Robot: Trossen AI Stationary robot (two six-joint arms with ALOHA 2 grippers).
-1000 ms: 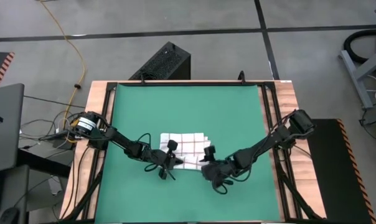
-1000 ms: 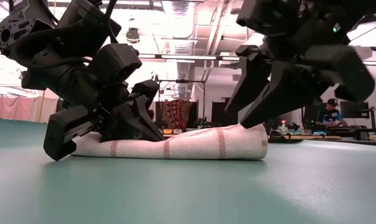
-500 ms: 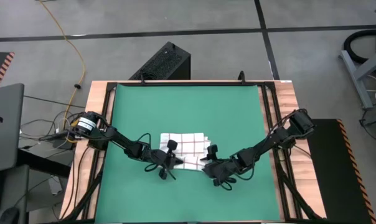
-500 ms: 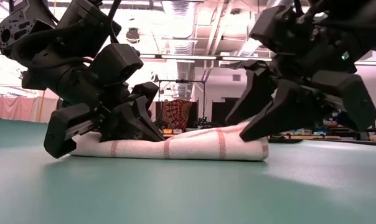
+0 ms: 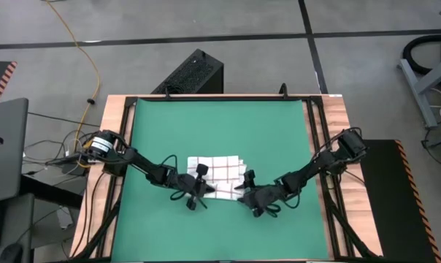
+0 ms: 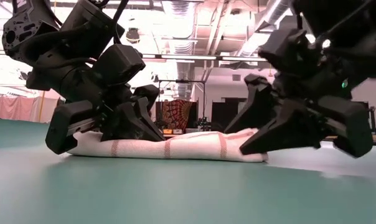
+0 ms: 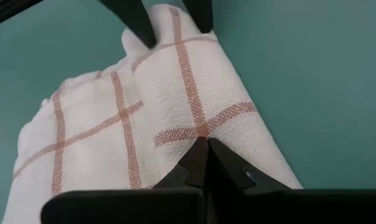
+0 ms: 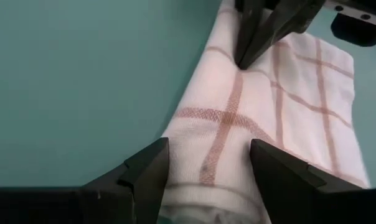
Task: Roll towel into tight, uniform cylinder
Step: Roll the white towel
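The white towel (image 5: 217, 169) with red-brown checks lies on the green mat (image 5: 220, 124). Its near part is rolled into a low roll (image 6: 175, 148), and the far part lies flat. My left gripper (image 5: 204, 191) is shut, with its tips on the left half of the roll (image 7: 194, 106). My right gripper (image 5: 242, 192) is open and low at the roll's right end (image 8: 206, 155). One finger (image 8: 152, 167) stands on the near side of that end and the other (image 8: 272, 169) on the far side. My left gripper presses its shut fingertips (image 7: 203, 152) onto the top of the roll, beside a crossing of two stripes (image 7: 200, 127). The fingers slant down from the table's left. The roll lies on the mat. Whether any cloth is caught between the tips cannot be seen. My right gripper straddles the roll's right end (image 6: 253, 149); whether its fingers touch the cloth I cannot tell.
Wooden boards and black rails (image 5: 319, 131) frame the mat. A black box (image 5: 191, 73) stands beyond the far edge and a laptop (image 5: 5, 146) to the left. Bare mat lies far of the towel and near the front edge.
My right gripper has come down from above the roll's right end to table height, moving a little toward the towel, and has stayed open. The towel and my left gripper have kept their places.
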